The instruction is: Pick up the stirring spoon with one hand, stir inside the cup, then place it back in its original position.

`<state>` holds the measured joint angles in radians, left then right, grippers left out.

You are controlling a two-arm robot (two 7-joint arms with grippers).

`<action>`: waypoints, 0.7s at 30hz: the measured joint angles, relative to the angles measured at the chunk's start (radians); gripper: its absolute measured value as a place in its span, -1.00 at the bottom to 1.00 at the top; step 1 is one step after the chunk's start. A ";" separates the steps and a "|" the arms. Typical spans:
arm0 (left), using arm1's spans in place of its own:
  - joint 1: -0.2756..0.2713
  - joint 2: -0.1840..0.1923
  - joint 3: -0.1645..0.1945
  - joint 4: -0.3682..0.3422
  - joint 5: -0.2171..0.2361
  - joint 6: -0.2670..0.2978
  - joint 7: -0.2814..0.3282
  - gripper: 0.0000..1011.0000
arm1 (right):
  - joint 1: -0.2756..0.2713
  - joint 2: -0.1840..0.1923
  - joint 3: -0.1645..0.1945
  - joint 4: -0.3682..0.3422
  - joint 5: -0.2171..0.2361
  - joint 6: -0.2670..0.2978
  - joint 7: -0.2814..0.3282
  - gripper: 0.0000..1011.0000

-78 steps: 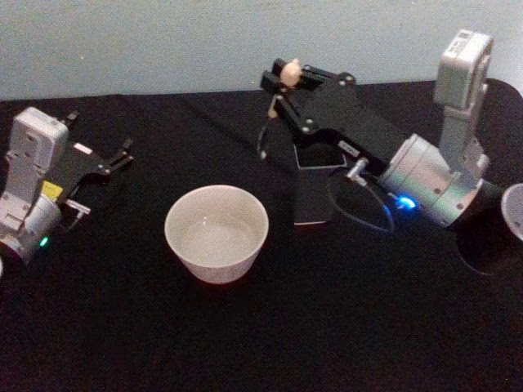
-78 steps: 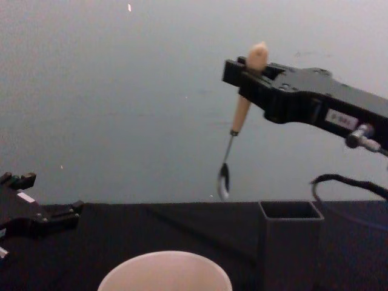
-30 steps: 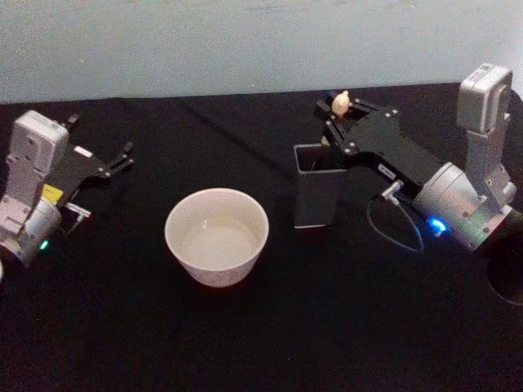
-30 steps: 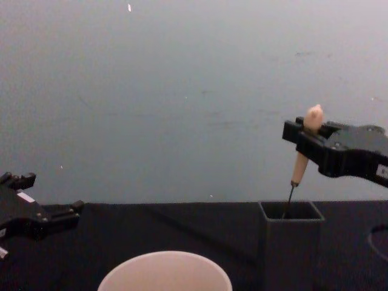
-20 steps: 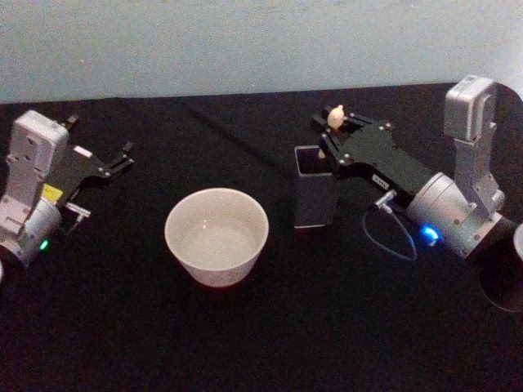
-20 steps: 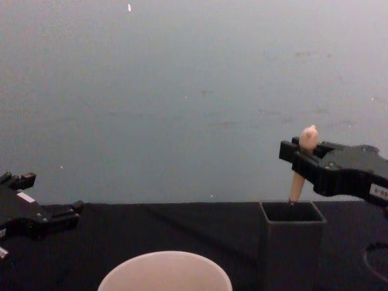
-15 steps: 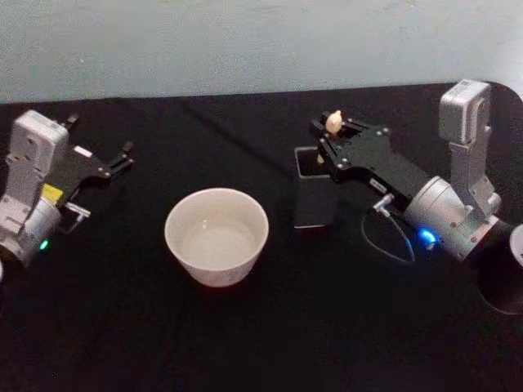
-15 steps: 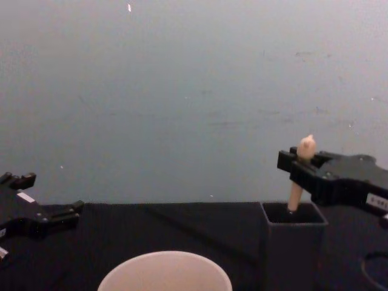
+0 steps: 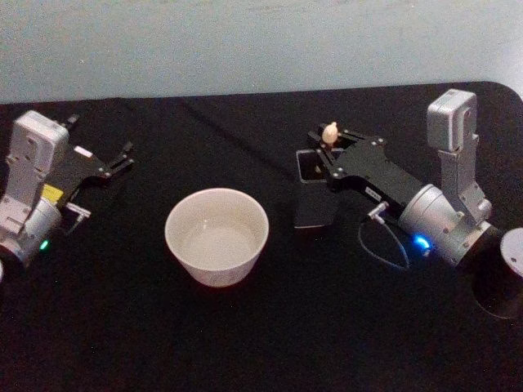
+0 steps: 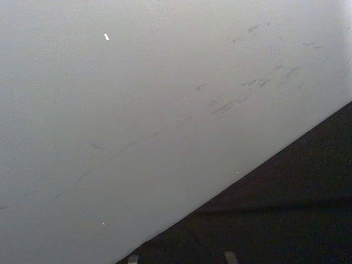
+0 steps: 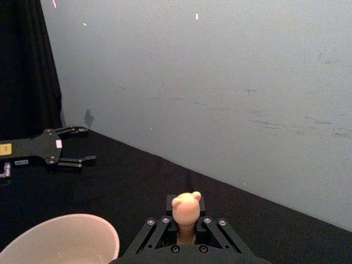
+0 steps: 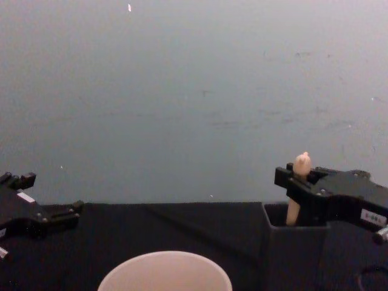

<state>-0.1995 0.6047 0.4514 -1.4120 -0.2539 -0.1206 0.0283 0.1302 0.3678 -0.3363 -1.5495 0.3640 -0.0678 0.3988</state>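
Black table: right gripper clamps beige knobbed stirring spoon.

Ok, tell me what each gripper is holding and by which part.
The right gripper holds the stirring spoon by its upper handle, just below the knobbed tip. The left gripper holds nothing.

Both arms: silver-grey cylindrical wrist housings topped by pale grey box-shaped modules. Right gripper: flat black linkage plates, row of small silver screws along the front edge, white label strip on the side, thin black cable looping beneath, blue light lit on the wrist housing. Left gripper: same black linkage build, white label, yellow sticker on the body, green light on the housing.
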 joint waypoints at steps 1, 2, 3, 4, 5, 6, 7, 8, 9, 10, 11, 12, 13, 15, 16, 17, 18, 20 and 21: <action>0.000 0.000 0.000 0.000 0.000 0.000 0.000 0.98 | 0.000 0.000 0.000 0.001 -0.003 0.000 -0.001 -0.68; 0.000 0.000 0.000 0.000 0.000 0.000 0.000 0.98 | 0.000 0.000 -0.001 0.001 -0.005 -0.001 -0.002 -0.68; 0.000 0.000 0.000 0.000 0.000 0.000 0.000 0.98 | 0.000 0.000 -0.001 0.001 -0.005 -0.001 -0.002 -0.68; 0.000 0.000 0.000 0.000 0.000 0.000 0.000 0.98 | 0.000 0.000 -0.001 0.001 -0.005 -0.001 -0.002 -0.68; 0.000 0.000 0.000 0.000 0.000 0.000 0.000 0.98 | 0.000 0.000 -0.001 0.001 -0.005 -0.001 -0.002 -0.68; 0.000 0.000 0.000 0.000 0.000 0.000 0.000 0.98 | 0.000 0.000 -0.001 0.001 -0.005 -0.001 -0.002 -0.68; 0.000 0.000 0.000 0.000 0.000 0.000 0.000 0.98 | 0.000 0.000 -0.001 0.001 -0.005 -0.001 -0.002 -0.68; 0.000 0.000 0.000 0.000 0.000 0.000 0.000 0.98 | 0.000 0.000 -0.001 0.001 -0.005 -0.001 -0.002 -0.68; 0.000 0.000 0.000 0.000 0.000 0.000 0.000 0.98 | 0.000 0.000 -0.001 0.001 -0.005 -0.001 -0.002 -0.68; 0.000 0.000 0.000 0.000 0.000 0.000 0.000 0.98 | 0.000 0.000 -0.001 0.001 -0.005 -0.001 -0.001 -0.68; 0.000 0.000 0.000 0.000 0.000 0.000 0.000 0.98 | 0.000 0.000 -0.001 0.001 -0.005 -0.001 -0.001 -0.68; 0.000 0.000 0.000 0.000 0.000 0.000 0.000 0.98 | 0.000 0.000 -0.001 0.001 -0.004 -0.002 -0.001 -0.68; 0.000 0.000 0.000 0.000 0.000 0.000 0.000 0.98 | 0.000 0.000 -0.001 0.001 -0.004 -0.002 -0.001 -0.68; 0.000 0.000 0.000 0.000 0.000 0.000 0.000 0.98 | 0.000 0.000 0.000 0.001 -0.003 -0.002 -0.001 -0.67; 0.000 0.000 0.000 0.000 0.000 0.000 0.000 0.98 | 0.000 0.001 0.000 0.001 -0.003 -0.002 -0.001 -0.65; 0.000 0.000 0.000 0.000 0.000 0.000 0.000 0.98 | 0.000 0.001 0.000 0.001 -0.003 -0.002 -0.001 -0.62; 0.000 0.000 0.000 0.000 0.000 0.000 0.000 0.98 | 0.000 0.001 0.000 0.000 -0.003 -0.002 0.000 -0.52; 0.000 0.000 0.000 0.000 0.000 0.000 0.000 0.98 | 0.000 0.001 0.000 0.000 -0.002 -0.002 0.000 -0.44; 0.000 0.000 0.000 0.000 0.000 0.000 0.000 0.98 | 0.000 0.001 0.000 0.000 -0.002 -0.002 0.000 -0.40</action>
<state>-0.1995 0.6047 0.4514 -1.4120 -0.2539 -0.1205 0.0283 0.1303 0.3684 -0.3361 -1.5493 0.3622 -0.0701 0.3987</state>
